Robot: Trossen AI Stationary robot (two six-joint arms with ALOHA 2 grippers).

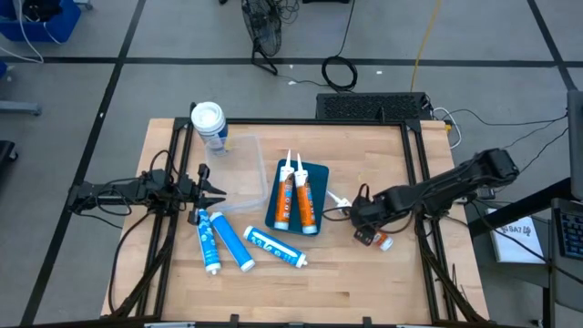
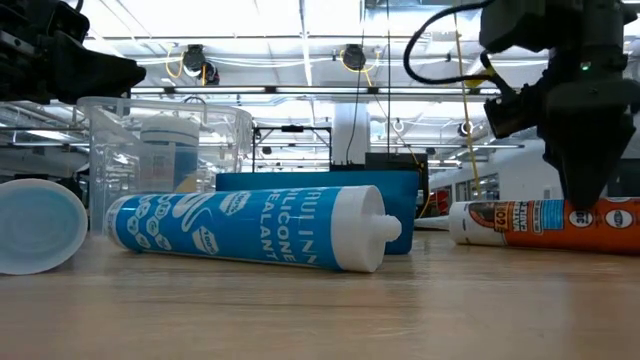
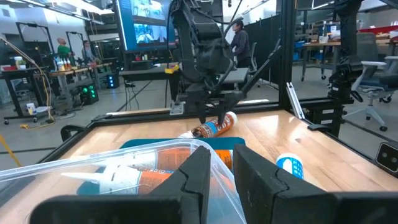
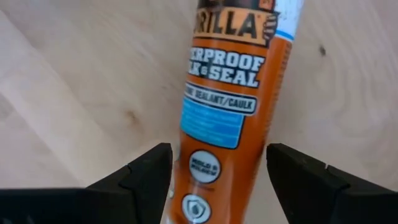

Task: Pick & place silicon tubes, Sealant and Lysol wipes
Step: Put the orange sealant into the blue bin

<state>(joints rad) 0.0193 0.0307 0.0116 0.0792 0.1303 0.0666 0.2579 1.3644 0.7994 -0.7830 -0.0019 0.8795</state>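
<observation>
An orange sealant tube [image 4: 231, 93] lies on its side on the wooden table at the right [image 1: 377, 240]. My right gripper [image 4: 217, 163] points down over it, open, one finger on each side of the tube's body, a small gap showing at each side. Two more orange tubes [image 1: 295, 196] lie on a blue tray [image 1: 319, 173]. Three blue-and-white silicone tubes [image 1: 233, 244] lie on the table in front of the tray. The Lysol wipes canister [image 1: 209, 123] stands upright at the far left. My left gripper [image 1: 219, 189] is open at the left, beside a clear container [image 1: 239, 169].
The clear plastic container stands between the Lysol wipes and the blue tray, its rim [image 3: 205, 148] just beyond my left fingers. Bare wood [image 1: 364, 292] lies along the table's near edge. People stand in the room beyond the table [image 3: 239, 40].
</observation>
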